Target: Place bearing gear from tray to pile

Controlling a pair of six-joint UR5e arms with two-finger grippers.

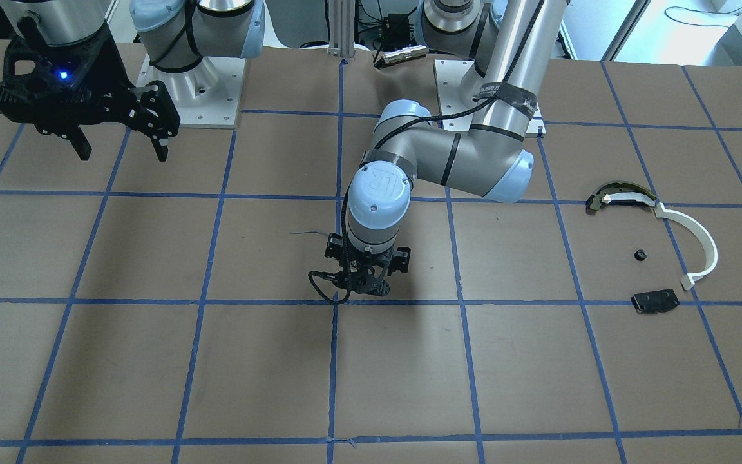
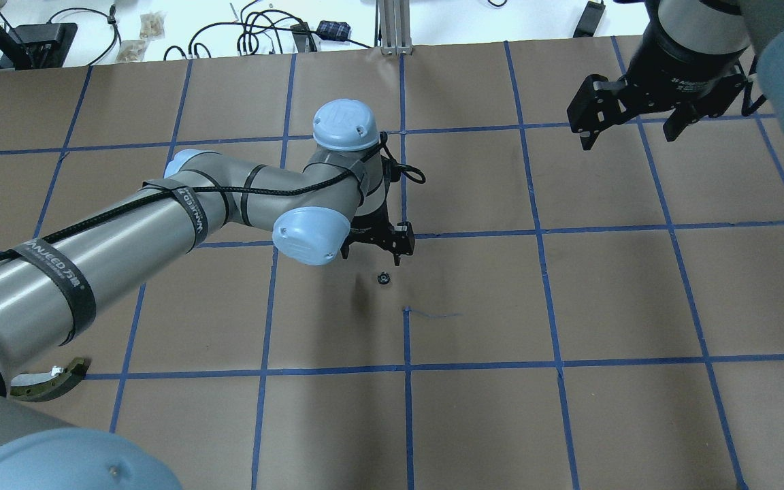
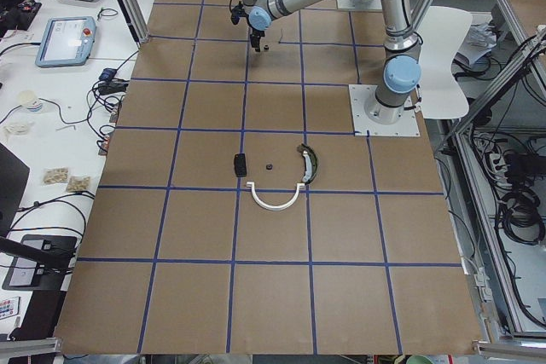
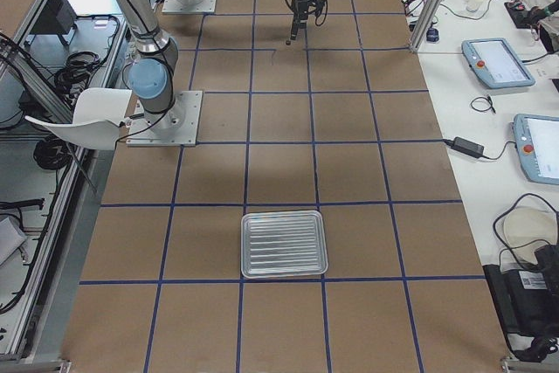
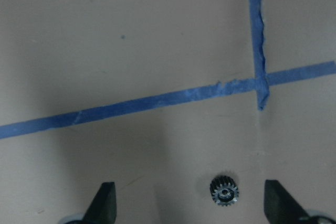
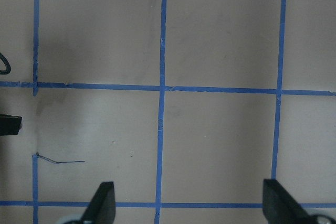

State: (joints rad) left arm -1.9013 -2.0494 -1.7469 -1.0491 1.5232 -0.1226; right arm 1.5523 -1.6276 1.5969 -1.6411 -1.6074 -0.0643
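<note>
Low over the tabletop (image 5: pixel 131 35) the left gripper (image 5: pixel 189 183) holds its fingers spread and empty — the bearing gear (image 5: pixel 224 191) lies flat between them, touching neither. Well beyond, the pile (image 1: pixel 640 255); the right gripper (image 6: pixel 187 182) hangs high, fingers released too

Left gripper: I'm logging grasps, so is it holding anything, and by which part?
Nothing is held. The left gripper is open, and the small gear lies on the table below it, clear of both fingers.
</note>
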